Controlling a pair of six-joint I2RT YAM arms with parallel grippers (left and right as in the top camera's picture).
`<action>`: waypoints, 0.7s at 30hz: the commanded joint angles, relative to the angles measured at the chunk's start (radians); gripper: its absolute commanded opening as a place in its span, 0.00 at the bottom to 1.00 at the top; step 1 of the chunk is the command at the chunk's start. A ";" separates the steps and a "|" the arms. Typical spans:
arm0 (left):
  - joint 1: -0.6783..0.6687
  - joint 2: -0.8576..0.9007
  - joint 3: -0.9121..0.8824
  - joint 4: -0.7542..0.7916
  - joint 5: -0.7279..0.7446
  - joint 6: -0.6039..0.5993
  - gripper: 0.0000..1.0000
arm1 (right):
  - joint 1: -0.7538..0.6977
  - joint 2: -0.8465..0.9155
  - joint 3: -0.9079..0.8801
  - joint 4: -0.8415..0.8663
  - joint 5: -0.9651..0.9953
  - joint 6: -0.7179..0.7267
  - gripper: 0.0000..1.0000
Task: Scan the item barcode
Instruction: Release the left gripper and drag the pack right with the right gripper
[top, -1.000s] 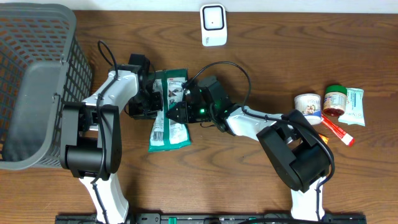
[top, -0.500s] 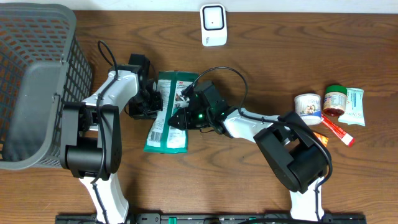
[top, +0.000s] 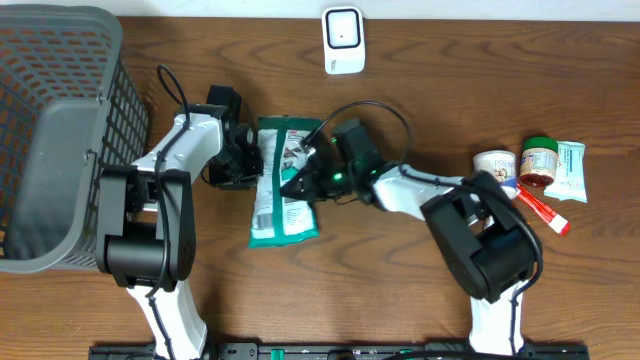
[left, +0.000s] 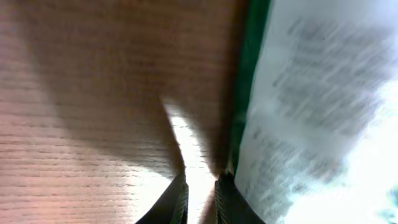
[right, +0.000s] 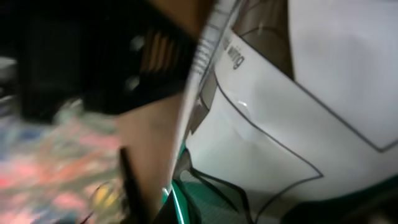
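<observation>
At worktop centre: green-and-white pouch (top: 285, 185) lying flat, long axis running roughly 12 to 6 o'clock, between the two arms.
Pouch face: in the left wrist view a white panel with blurred print and a green border; a barcode can be made out in the overhead view.
Left fingers (left: 176, 200): at the pouch's 9 to 10 o'clock edge, parted by a narrow slit. Bare worktop (left: 74, 124) shows through the slit, and the pouch's green edge lies just beside one finger, not between the two.
Right fingers (top: 302, 180): over the pouch's 3 o'clock edge, pressed together. The right wrist view is half filled by the pouch at close range and is too blurred to tell whether the film is pinched.
Scanner (top: 342, 40): white unit at the worktop's 12 o'clock edge, well apart from the pouch.
Basket (top: 60, 60): dark mesh basket with a grey interior at 9 to 10 o'clock, beyond the left arm.
Other goods at 3 o'clock: small white tub (top: 493, 165), green-lidded jar (top: 538, 160), pale packet (top: 571, 170) and red tube (top: 542, 212), grouped closely, clear of both arms.
</observation>
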 joint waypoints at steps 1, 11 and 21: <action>-0.008 -0.119 -0.001 0.011 -0.030 -0.025 0.22 | -0.034 -0.041 0.000 -0.012 -0.310 -0.053 0.01; -0.008 -0.529 -0.001 0.035 -0.218 -0.090 0.32 | -0.089 -0.191 0.000 -0.345 -0.402 -0.316 0.01; 0.037 -0.831 0.000 0.042 -0.407 -0.195 0.38 | -0.130 -0.446 0.000 -0.886 -0.083 -0.579 0.01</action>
